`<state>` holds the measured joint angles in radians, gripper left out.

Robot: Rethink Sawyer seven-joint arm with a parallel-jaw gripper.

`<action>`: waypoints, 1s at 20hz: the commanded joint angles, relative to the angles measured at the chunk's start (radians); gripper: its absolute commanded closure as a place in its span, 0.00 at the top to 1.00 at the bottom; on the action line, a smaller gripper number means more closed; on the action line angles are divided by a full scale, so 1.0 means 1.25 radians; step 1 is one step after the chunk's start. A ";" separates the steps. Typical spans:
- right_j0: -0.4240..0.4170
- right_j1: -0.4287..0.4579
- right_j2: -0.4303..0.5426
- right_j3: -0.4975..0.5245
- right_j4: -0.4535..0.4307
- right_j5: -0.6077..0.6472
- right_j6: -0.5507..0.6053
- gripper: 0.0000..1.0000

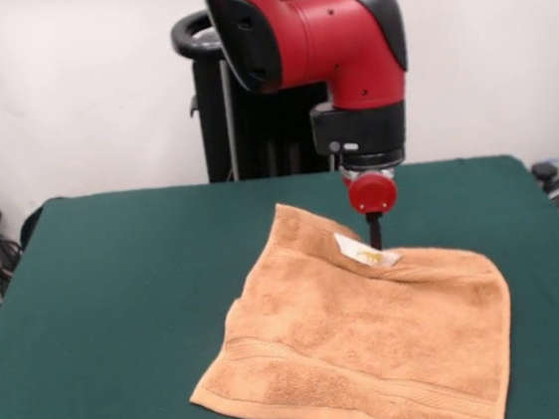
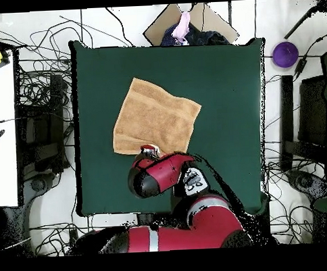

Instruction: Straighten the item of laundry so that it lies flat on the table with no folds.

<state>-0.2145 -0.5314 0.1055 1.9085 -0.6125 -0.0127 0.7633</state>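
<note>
Green felt covers the counter [image 1: 118, 287] under a soft, limp towel [image 1: 374, 350]. My pincer [image 1: 374, 232] hangs by its tagged far edge; whether spread, I cannot tell. I'd grip a corner.

The red and black arm [image 1: 317, 40] comes down from above with its last link vertical, wrist pointing straight down. Below the black wrist collar sits a red round hub, and beneath it the gripper [image 1: 374, 232] shows as one thin dark stem. The jaws cannot be told apart. From overhead, the arm [image 2: 161, 175] bends forward from its base.
</note>
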 commanded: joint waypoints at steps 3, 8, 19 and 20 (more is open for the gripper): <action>-0.003 0.040 -0.033 0.003 0.049 -0.029 0.223 0.00; 0.001 0.041 -0.043 0.002 0.048 -0.038 0.223 0.00; 0.034 0.047 -0.084 0.001 0.081 -0.063 0.231 1.00; 0.035 0.047 -0.085 0.002 0.082 -0.064 0.232 1.00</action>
<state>-0.1924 -0.5022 0.0343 1.9085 -0.5779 -0.0656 0.7633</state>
